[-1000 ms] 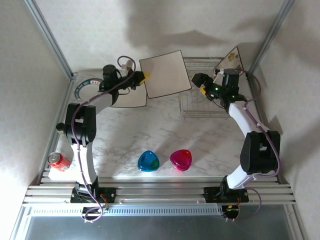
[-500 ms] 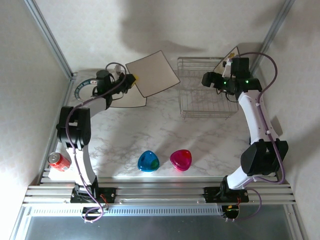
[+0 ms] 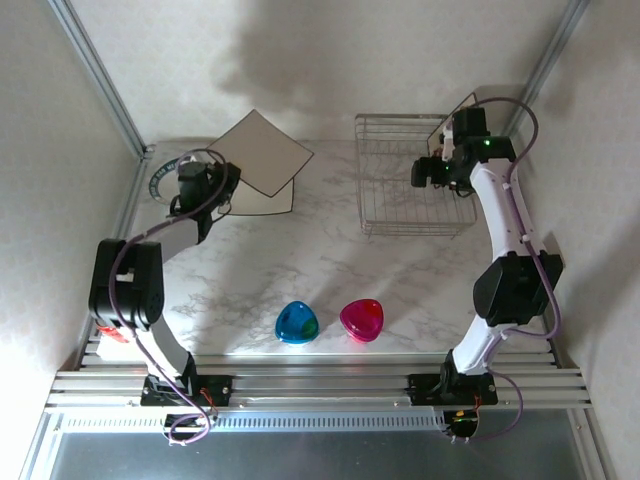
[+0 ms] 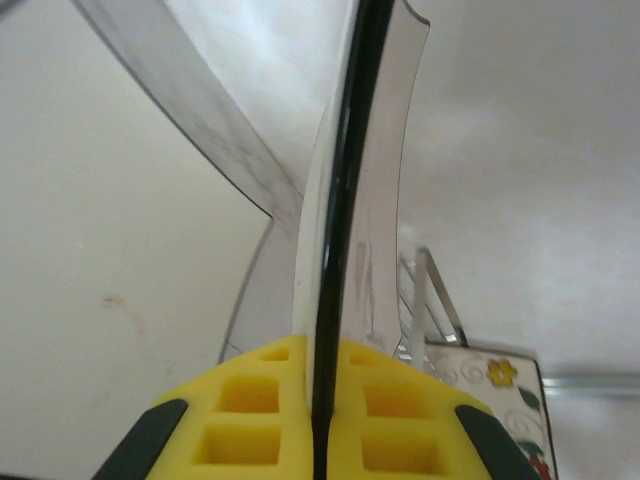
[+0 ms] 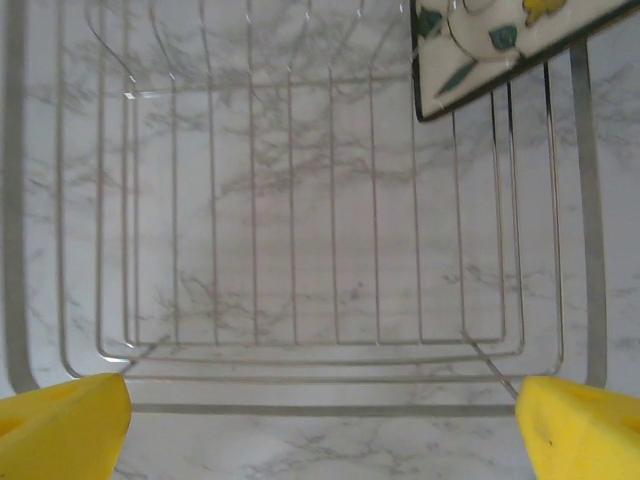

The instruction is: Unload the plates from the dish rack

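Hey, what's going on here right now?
Two robot arms are emptying a silver wire dish rack. The left tool is shut on a square cream plate, holding it tilted above another square plate lying flat on the table at far left, beside a round plate with a patterned rim. The right tool hangs open over the rack, where one flowered square plate leans in a corner.

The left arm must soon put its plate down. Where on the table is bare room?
Bare marble lies between the flat square plate and the dish rack, and across the middle, down to the blue dish and pink dish. The far-left corner is crowded: a round plate beside that square plate.
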`<state>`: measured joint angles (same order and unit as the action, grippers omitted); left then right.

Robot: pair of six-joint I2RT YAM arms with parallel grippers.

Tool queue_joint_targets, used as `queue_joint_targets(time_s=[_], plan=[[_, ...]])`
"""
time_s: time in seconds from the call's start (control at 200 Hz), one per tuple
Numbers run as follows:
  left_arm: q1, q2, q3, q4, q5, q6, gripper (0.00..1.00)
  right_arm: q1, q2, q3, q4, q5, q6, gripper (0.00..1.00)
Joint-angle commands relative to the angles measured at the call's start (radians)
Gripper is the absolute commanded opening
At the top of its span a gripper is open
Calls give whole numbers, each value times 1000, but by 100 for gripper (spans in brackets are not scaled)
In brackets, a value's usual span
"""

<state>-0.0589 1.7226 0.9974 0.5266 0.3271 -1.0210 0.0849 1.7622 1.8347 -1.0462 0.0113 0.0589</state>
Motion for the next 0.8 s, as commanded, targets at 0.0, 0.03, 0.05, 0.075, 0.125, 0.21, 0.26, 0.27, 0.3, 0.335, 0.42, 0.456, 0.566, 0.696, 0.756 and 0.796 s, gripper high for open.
queue_joint_targets(time_s=[0.0,0.03,0.05,0.075,0.125,0.21,0.26,0.27,0.3,0.335,0.42,0.456,0.566,0.696,0.756,0.796], plan=[[-21,-115,-29,230,-163,-48,0,12,7,51,-58,43,-33,99],[-28,-125,-45,235,-192,-60,0,14,11,56,-59,39,-33,99],[-32,-130,-59,243,-213,-68,0,15,14,61,-60,38,-33,99],[-38,-136,-74,254,-236,-80,0,17,16,65,-60,38,-34,99],[-48,-148,-108,289,-280,-114,0,23,23,73,-63,38,-36,99],[-67,-156,-161,349,-349,-175,0,30,38,82,-70,50,-38,99],[-81,-155,-187,381,-389,-205,0,34,47,87,-74,58,-39,99],[-84,-155,-192,389,-395,-211,0,34,50,87,-76,59,-40,99],[-93,-153,-203,405,-415,-228,0,35,56,87,-76,59,-42,99],[-104,-147,-218,426,-435,-243,0,36,61,87,-76,59,-42,99],[-129,-132,-255,480,-486,-273,0,41,66,83,-72,55,-42,99],[-137,-124,-266,503,-503,-286,0,40,70,81,-68,52,-42,99],[-157,-86,-296,589,-556,-309,0,50,80,86,-70,41,-42,99],[-175,-15,-306,704,-611,-347,0,70,94,98,-94,43,-55,99],[-183,23,-299,740,-624,-367,0,76,98,98,-103,49,-60,99],[-189,44,-291,754,-625,-373,0,77,100,100,-108,51,-63,99]])
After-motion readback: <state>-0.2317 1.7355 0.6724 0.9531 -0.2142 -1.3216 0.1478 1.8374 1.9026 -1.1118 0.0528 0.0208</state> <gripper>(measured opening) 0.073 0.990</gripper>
